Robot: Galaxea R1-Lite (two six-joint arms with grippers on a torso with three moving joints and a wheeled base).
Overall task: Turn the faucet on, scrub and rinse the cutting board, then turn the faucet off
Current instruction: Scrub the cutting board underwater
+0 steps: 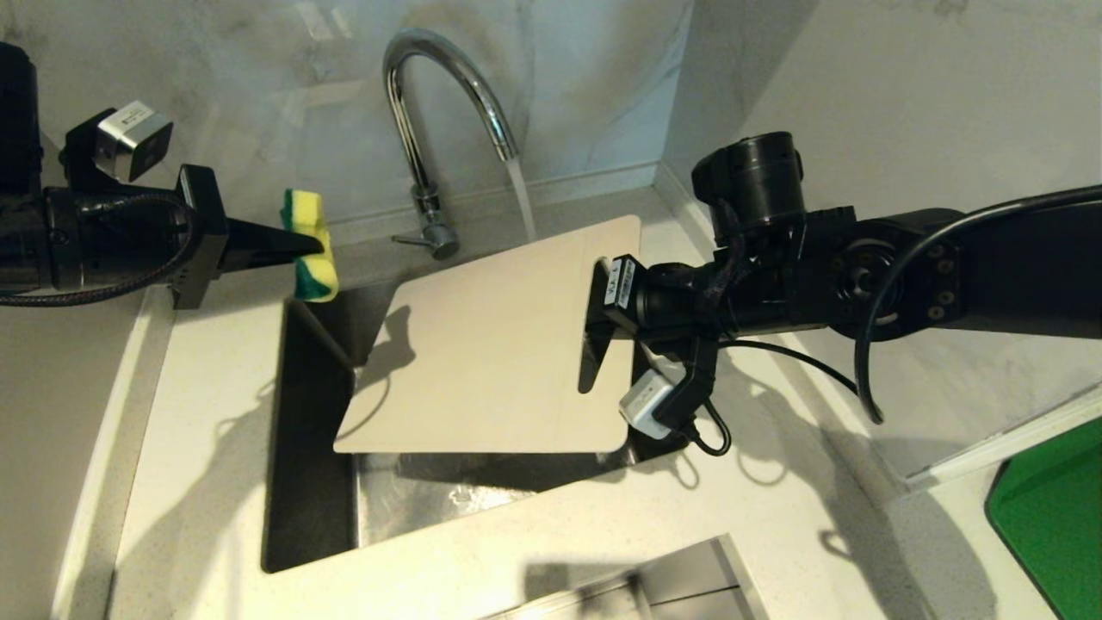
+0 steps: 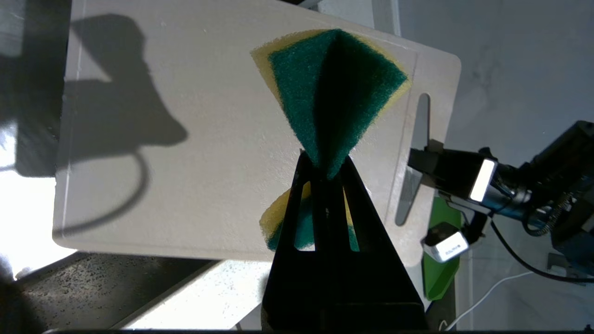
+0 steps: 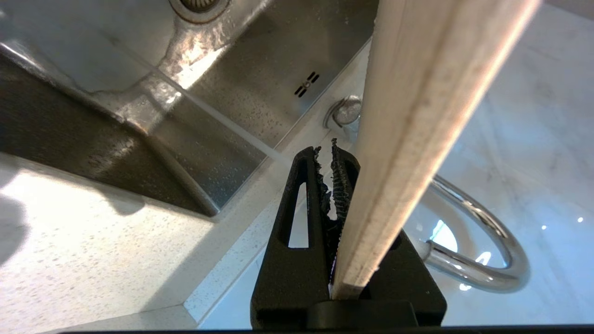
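Note:
The chrome faucet [image 1: 413, 112] is running, and its water stream [image 1: 523, 202] falls at the far edge of the cutting board [image 1: 482, 362]. The cream board hangs tilted over the sink [image 1: 310, 448]. My right gripper [image 1: 597, 314] is shut on it at the slot-handle end; in the right wrist view the board [image 3: 417, 116] shows edge-on against the right gripper [image 3: 327, 148]. My left gripper [image 1: 314, 245] hovers left of the faucet, shut on a yellow-and-green sponge [image 1: 312, 280]. In the left wrist view the sponge [image 2: 301, 93] flares beyond the left gripper [image 2: 325, 162], apart from the board [image 2: 185, 162].
The faucet's thin lever [image 1: 409, 239] points left at its base. Pale speckled counter surrounds the sink, with marble walls behind and to the right. A bright green flat object [image 1: 1050, 517] lies at the near right. A steel edge [image 1: 671, 585] shows at the bottom.

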